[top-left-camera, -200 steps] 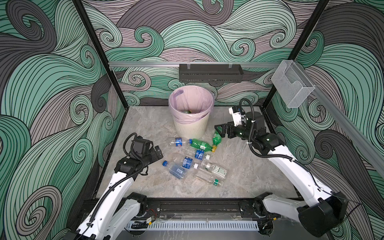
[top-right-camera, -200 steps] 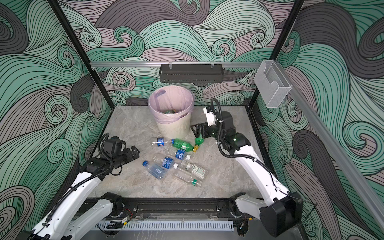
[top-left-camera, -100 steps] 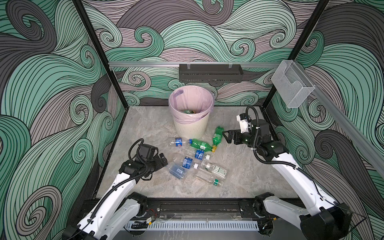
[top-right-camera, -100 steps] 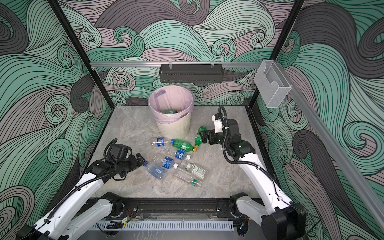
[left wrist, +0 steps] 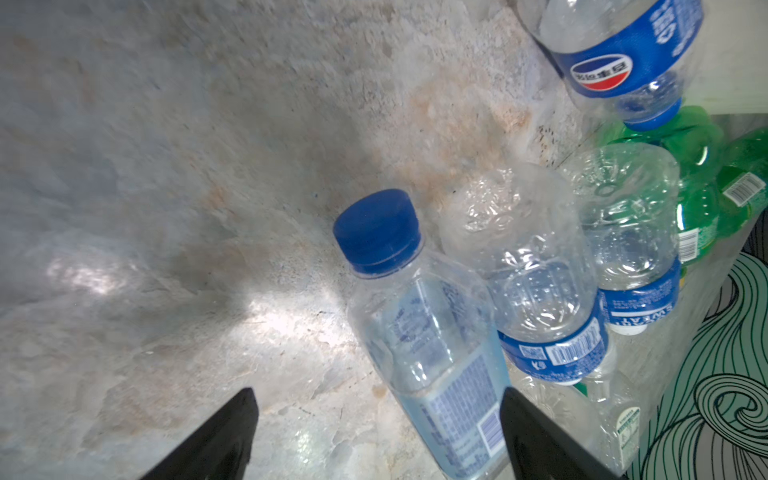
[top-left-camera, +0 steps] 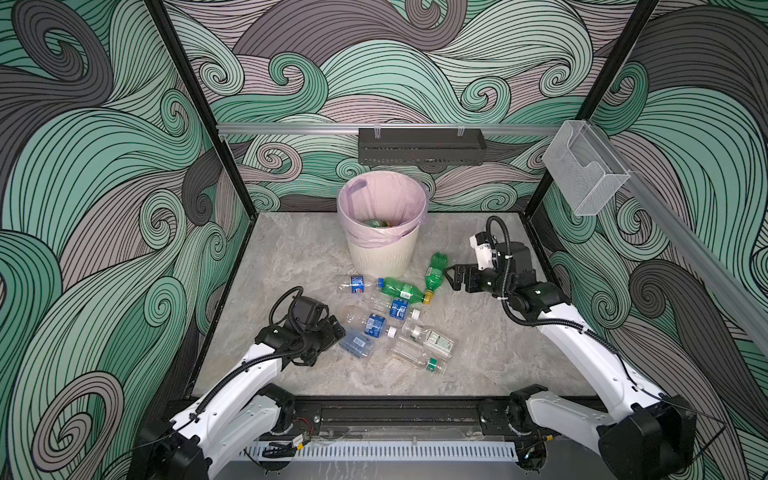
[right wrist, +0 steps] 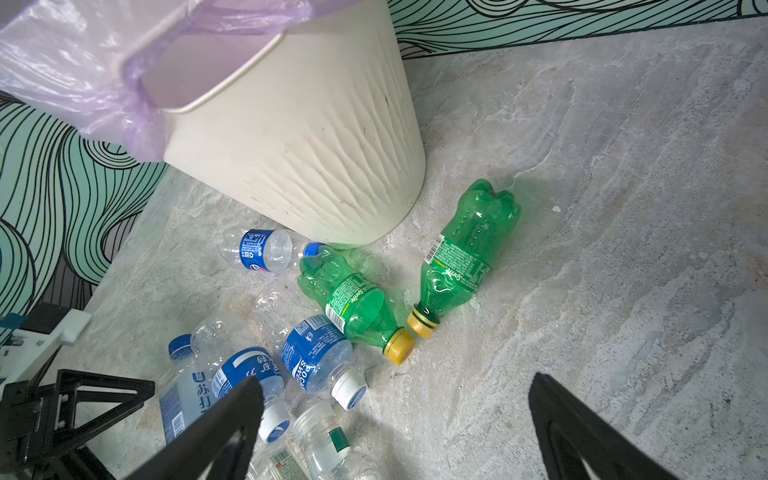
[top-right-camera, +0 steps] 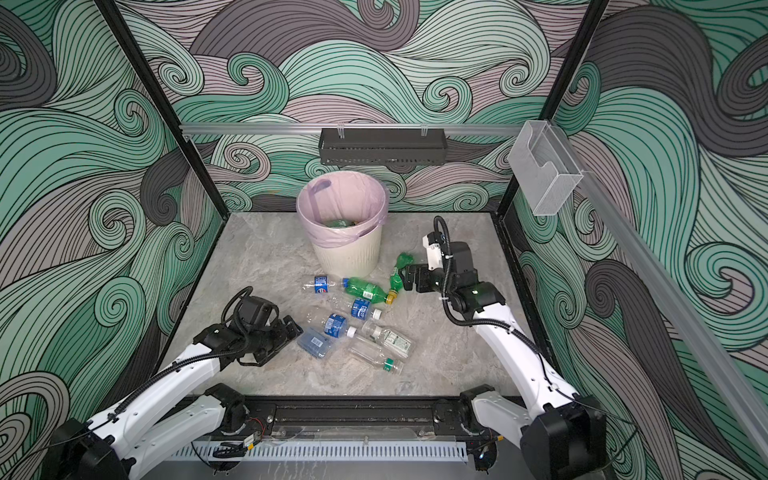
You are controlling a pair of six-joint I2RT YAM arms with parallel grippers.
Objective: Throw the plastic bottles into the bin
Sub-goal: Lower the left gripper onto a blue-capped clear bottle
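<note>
The cream bin with its pink liner stands at the back, a green bottle inside it. Several plastic bottles lie in front of it, among them two green ones. My left gripper is open just above and short of a pale blue bottle with a blue cap; the bottle lies on the table, not yet touched. My right gripper hangs open and empty just right of the green bottles.
A black perforated tray hangs on the back wall above the bin, and a clear box on the right wall. Clear bottles with white-green labels lie nearest the front. Patterned walls close in three sides.
My left gripper has slid right towards the pale blue bottle, its open jaws not yet astride it. My right gripper has drawn back right from beside the bin and come lower.
</note>
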